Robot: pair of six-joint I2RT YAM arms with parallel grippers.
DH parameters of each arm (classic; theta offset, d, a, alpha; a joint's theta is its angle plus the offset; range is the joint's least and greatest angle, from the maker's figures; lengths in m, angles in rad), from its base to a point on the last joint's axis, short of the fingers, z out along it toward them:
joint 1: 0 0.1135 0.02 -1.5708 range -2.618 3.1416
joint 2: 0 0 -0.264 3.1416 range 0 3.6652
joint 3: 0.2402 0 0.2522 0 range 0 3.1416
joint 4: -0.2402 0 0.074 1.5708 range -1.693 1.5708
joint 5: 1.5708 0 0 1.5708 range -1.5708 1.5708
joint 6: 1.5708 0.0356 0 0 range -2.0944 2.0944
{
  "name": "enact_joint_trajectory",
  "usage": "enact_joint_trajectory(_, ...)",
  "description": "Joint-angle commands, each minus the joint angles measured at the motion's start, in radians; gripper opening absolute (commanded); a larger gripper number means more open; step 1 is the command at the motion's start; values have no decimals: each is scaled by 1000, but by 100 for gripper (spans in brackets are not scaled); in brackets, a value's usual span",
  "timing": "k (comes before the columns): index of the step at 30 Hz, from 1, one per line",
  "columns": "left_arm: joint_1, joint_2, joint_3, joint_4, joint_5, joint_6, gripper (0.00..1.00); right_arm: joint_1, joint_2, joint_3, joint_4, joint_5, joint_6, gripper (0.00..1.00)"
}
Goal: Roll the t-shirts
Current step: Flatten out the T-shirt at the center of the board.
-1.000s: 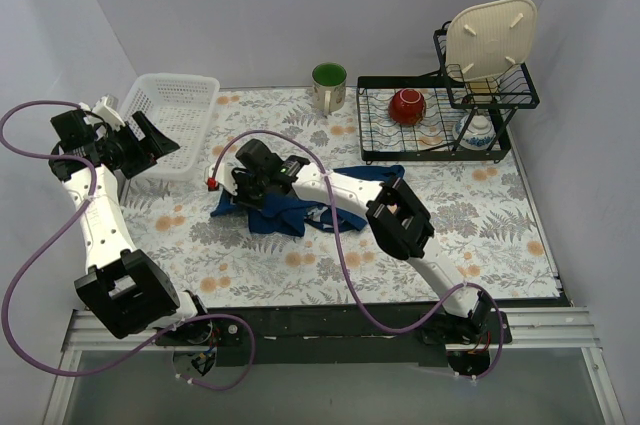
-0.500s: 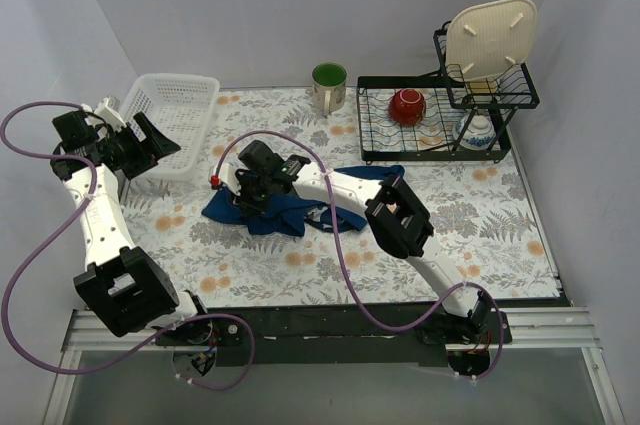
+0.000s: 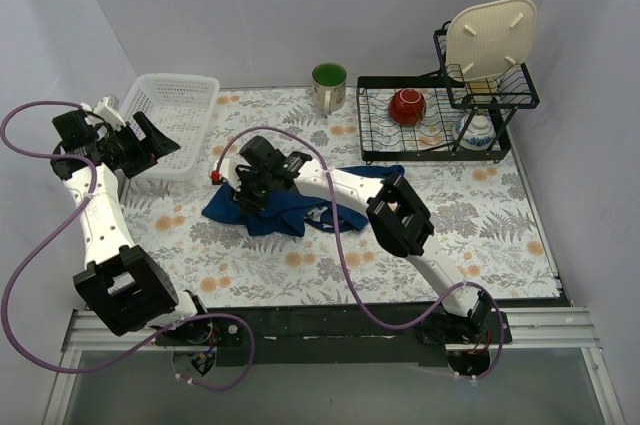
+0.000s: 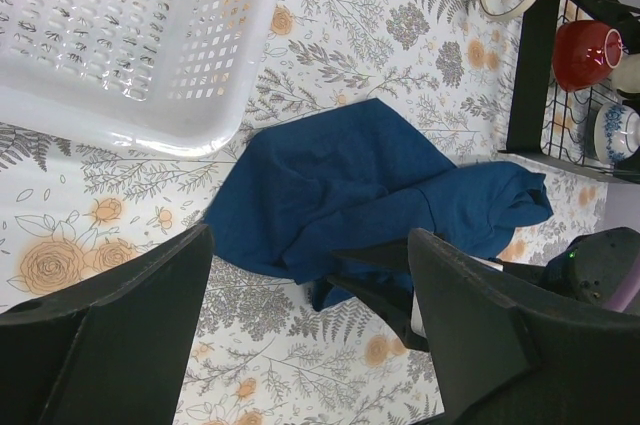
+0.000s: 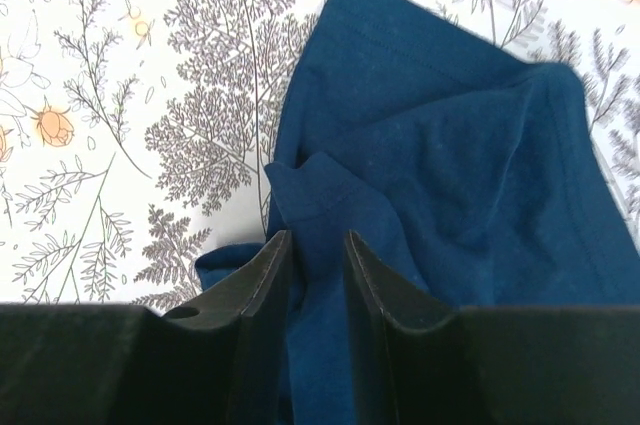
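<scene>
The dark navy-blue t-shirt [image 3: 262,213] lies crumpled on the floral table, left of centre. It also shows in the left wrist view [image 4: 340,175] and the right wrist view [image 5: 450,145]. My right gripper [image 3: 250,188] reaches far left over the shirt. Its jaws [image 5: 317,240] are part open over the cloth. My left gripper [image 3: 150,140] is open and empty, held high beside the white basket [image 3: 180,110]. Between its wide-apart fingers [image 4: 310,235] I see the shirt below. The chest print is hidden.
The white basket [image 4: 120,35] stands at the back left. A green-lined mug [image 3: 329,85] stands at the back centre. A black dish rack [image 3: 430,130] at the back right holds a red bowl [image 3: 408,105], a cream plate [image 3: 488,37] and a small white bowl [image 3: 478,133].
My right gripper has shifted slightly and let go of the fold, and the shirt's left edge has spread a little to the left. The left arm has barely moved.
</scene>
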Motion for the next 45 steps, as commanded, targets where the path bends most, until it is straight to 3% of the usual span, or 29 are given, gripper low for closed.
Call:
enact_joint_trajectory(1,6,-3,-11,19,18,1,79,19,0,50,16,-20,-48,36)
enact_joint_trajectory(14,6,-7,-23,9,21,16,78,90,-56,-71,96,-12,-219,42)
enact_joint_trajectory(45,6,8,-28,10,44,24,78,110,-48,-76,108,61,-466,41)
